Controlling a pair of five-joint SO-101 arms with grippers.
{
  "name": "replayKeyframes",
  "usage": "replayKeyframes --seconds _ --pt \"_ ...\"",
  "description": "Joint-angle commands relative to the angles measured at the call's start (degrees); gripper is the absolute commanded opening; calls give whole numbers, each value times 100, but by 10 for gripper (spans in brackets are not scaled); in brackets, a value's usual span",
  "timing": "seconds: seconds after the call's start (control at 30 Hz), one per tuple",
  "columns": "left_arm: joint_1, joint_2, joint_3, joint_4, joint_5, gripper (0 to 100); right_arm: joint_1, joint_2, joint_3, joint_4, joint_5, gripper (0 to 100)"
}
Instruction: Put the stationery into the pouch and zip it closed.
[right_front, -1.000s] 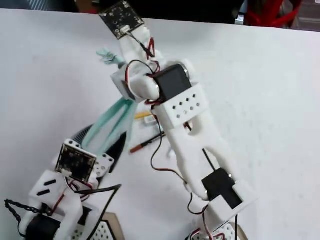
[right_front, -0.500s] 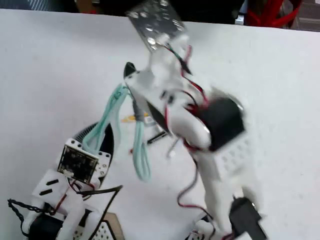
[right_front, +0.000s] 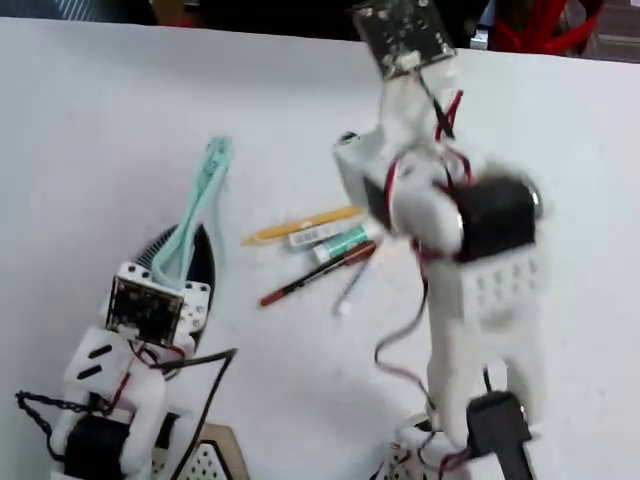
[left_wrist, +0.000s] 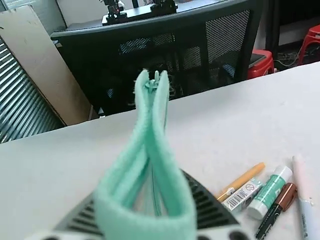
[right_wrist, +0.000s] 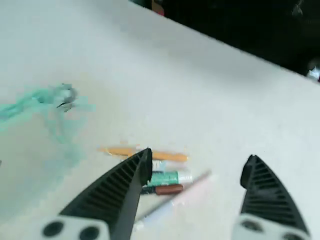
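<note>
High view: the pouch (right_front: 198, 195) rises upright from the left gripper, its near end hidden under the left arm. In the left wrist view the left gripper (left_wrist: 150, 227) is clamped on that end, its fingers cut off by the frame. The stationery (right_front: 318, 235) lies loose beside the pouch. The right gripper (right_wrist: 199, 159) hangs above it, jaws apart.

Beyond the right gripper (right_wrist: 199, 157), the mint pouch (right_wrist: 35, 100) is a smear cut by the frame edge, and the stationery (right_wrist: 165, 177) by one fingertip blurs together. In the left gripper (left_wrist: 145, 200), the pouch's held end runs out of frame, as does a white pen (left_wrist: 302, 190) nearby.
</note>
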Motion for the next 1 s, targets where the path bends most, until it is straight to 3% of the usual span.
replayKeyframes --seconds 0.0,0.13,0.27,0.5,0.67,0.97 --pt "-48 -4 211 -563 -18 46 409 242 642 -92 -255 219" --pt "-48 4 440 -1327 -9 46 523 470 1547 -453 -281 196" --pt "-48 4 431 -1574 -9 43 769 567 2497 -1191 -308 202" --pt "321 1112 211 -2092 -9 42 1323 576 4176 -2958 -1345 204" --pt "330 2176 -510 -1679 0 41 1560 576 5143 -4180 -1591 204" --pt "312 1121 176 -1064 211 85 1543 998 5240 -4743 -1591 202"
